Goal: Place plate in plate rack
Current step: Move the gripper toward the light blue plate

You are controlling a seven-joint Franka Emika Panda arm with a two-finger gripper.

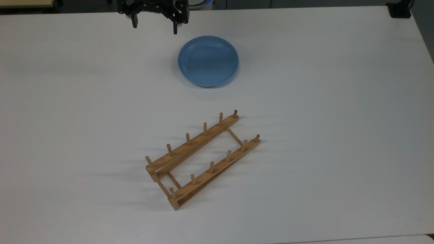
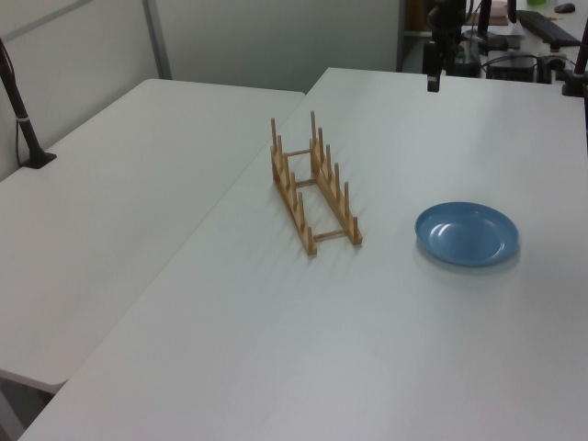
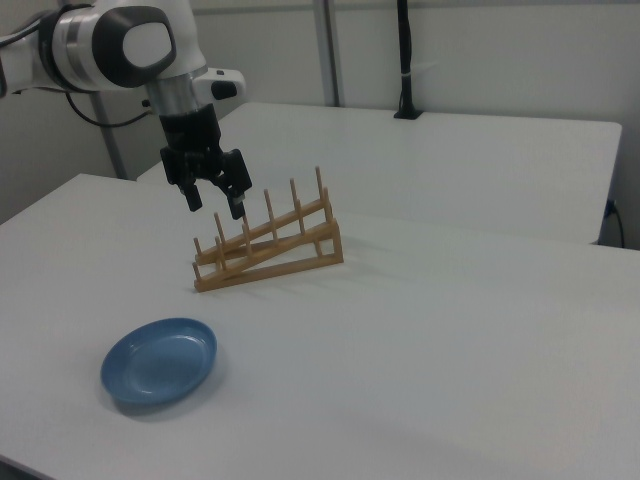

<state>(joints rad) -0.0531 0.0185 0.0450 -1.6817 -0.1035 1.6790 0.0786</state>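
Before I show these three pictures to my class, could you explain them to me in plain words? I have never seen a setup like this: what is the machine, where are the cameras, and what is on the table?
The machine is a robot arm; its black two-fingered end effector is what grasps things. Here it is open, holds nothing and hangs above the white table.

All three pictures show one moment. The top view looks down on the table from above, while the left view and right view look across it from opposite sides.

On the table lie two things, apart from each other: a light-blue plate, lying flat, and a wooden plate rack with upright pegs. No plate stands in the rack yet.
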